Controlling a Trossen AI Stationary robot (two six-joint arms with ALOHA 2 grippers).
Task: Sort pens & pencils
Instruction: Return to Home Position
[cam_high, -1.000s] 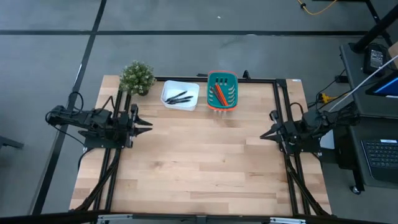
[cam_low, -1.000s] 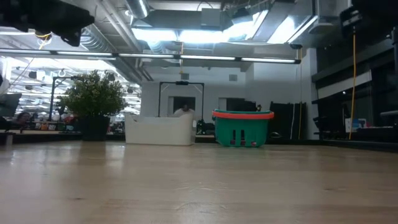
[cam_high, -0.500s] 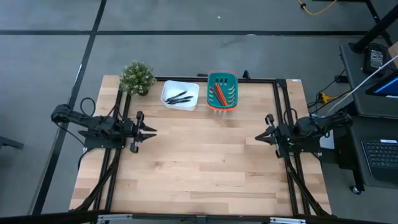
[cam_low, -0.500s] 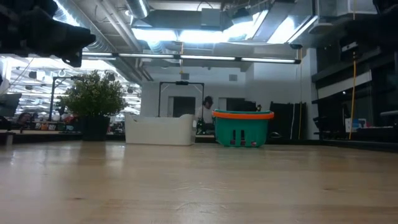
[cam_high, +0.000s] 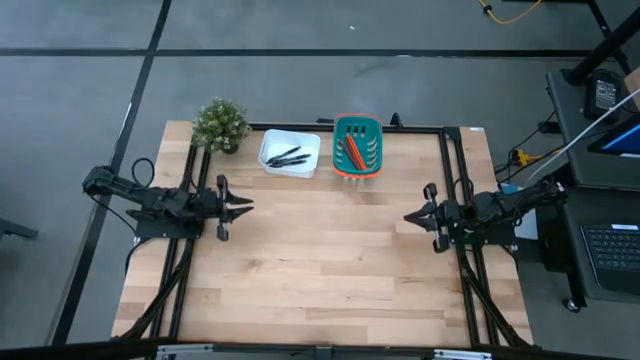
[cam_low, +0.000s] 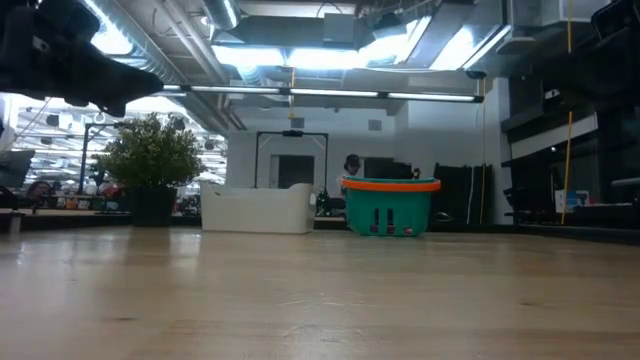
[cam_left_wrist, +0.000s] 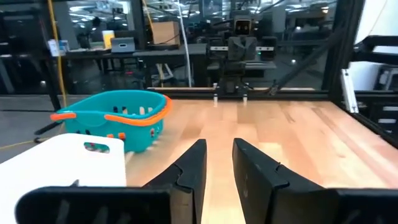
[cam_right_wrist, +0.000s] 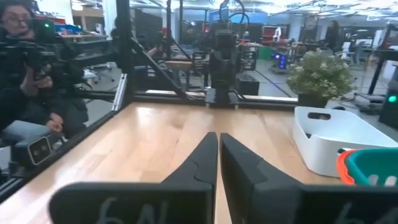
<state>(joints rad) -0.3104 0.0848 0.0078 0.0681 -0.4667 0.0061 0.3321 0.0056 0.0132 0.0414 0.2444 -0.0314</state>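
Pens: a few thin black pens (cam_high: 288, 156) lie together inside the white rectangular plastic bin (cam_high: 272, 163)
Pencils: thin orange-red pencils (cam_high: 351, 152) lie in the teal plastic basket with an orange rim (cam_high: 371, 132)
Containers: the bin and the basket stand side by side at the far edge of the light wooden bench (cam_high: 320, 270), close together but apart, the bin on the left arm's side
Plant: a small green potted plant (cam_high: 220, 123) stands at the far left corner, just beside the bin
Left arm: the dark left arm (cam_high: 160, 205) is held well above the left edge of the bench, pointing inward across it
Left jaws: a narrow gap shows between the two dark fingers (cam_left_wrist: 189, 171), and they hold nothing
Right arm: the dark right arm (cam_high: 495, 208) reaches in from the right edge, facing the left arm, the two well apart
Right jaws: the fingers (cam_right_wrist: 199, 165) are drawn almost together with only a thin slit between them, and they grip nothing
Middle of the bench: bare wood between the two arms
Room: a seated person in dark clothing (cam_right_wrist: 28, 68) shows beyond the bench frame in the right wrist view
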